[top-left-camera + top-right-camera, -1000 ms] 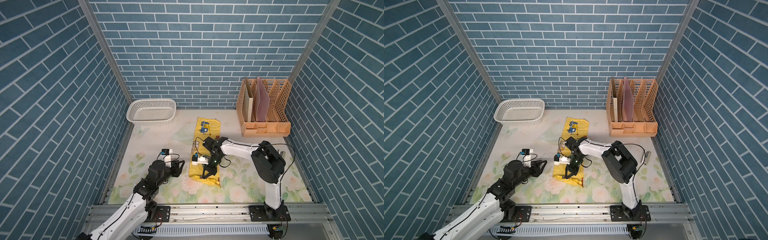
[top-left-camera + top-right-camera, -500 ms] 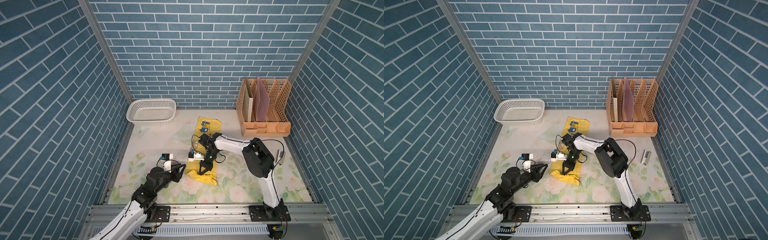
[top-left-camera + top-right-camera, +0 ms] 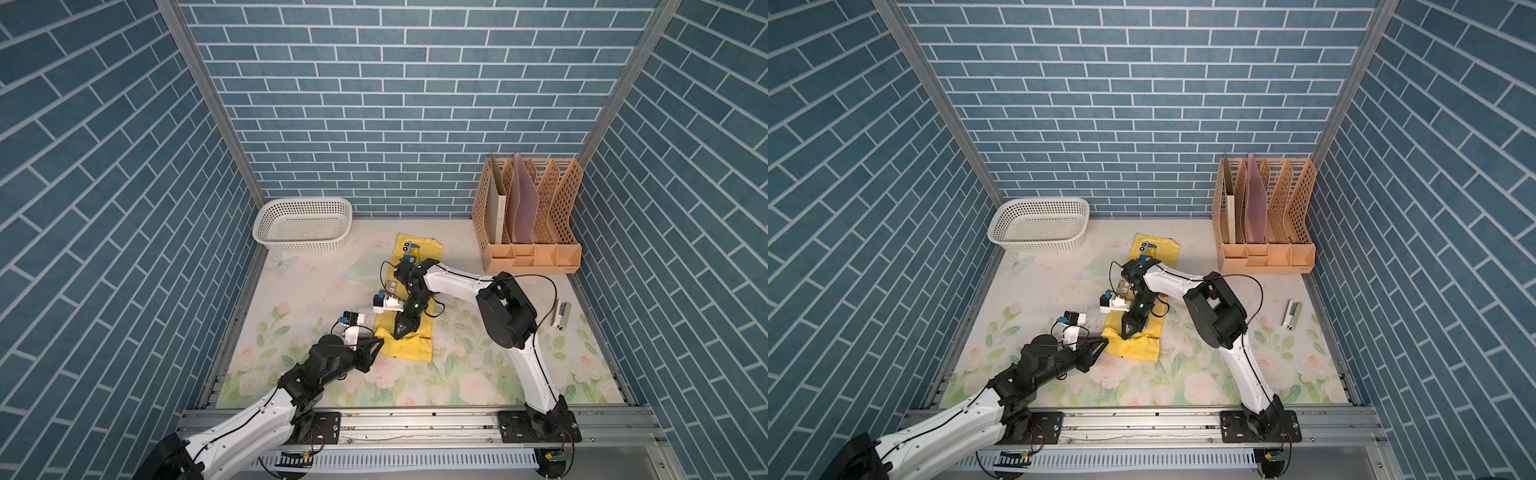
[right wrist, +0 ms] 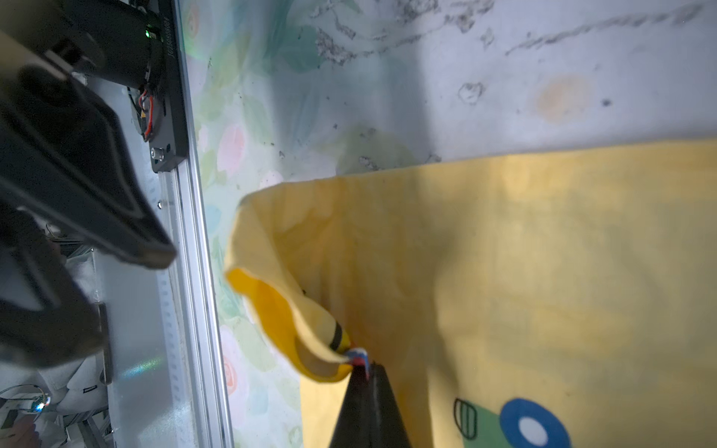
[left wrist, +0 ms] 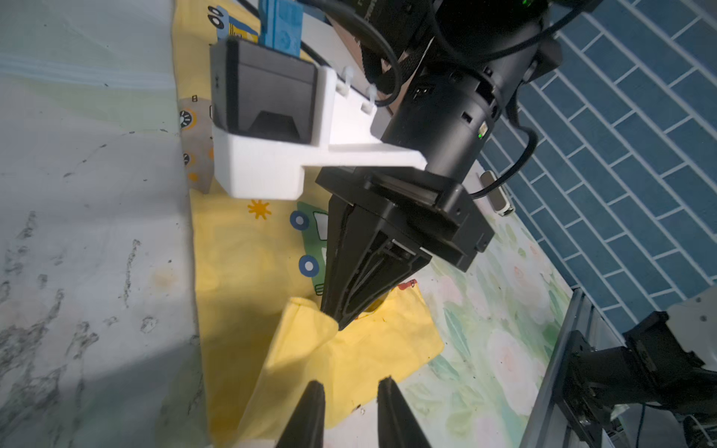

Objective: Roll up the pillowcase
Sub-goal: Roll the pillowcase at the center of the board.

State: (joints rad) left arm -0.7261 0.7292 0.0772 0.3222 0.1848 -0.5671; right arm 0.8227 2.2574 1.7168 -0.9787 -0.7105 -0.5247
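The yellow pillowcase (image 3: 409, 352) (image 3: 1140, 348) lies lengthwise on the floral table, with printed cars showing in the left wrist view (image 5: 240, 248). My right gripper (image 3: 401, 332) (image 3: 1126, 332) (image 4: 364, 366) is shut on a lifted fold at the cloth's near left edge. Its black fingers (image 5: 341, 310) point down onto that fold. The fold curls up off the pillowcase (image 4: 543, 252). My left gripper (image 3: 376, 343) (image 3: 1104, 341) (image 5: 351, 382) hovers just above the near left corner. Its fingertips stand a narrow gap apart with nothing between them.
A white perforated basket (image 3: 301, 226) stands at the back left. An orange file organiser (image 3: 528, 216) with folders stands at the back right. A small silver device (image 3: 561, 315) lies by the right wall. The metal rail (image 3: 415, 419) runs along the front edge.
My left arm has moved right and back towards the front rail, to the pillowcase's near left corner, its jaws narrowing. The right gripper has drawn the pinched fold slightly left and away.
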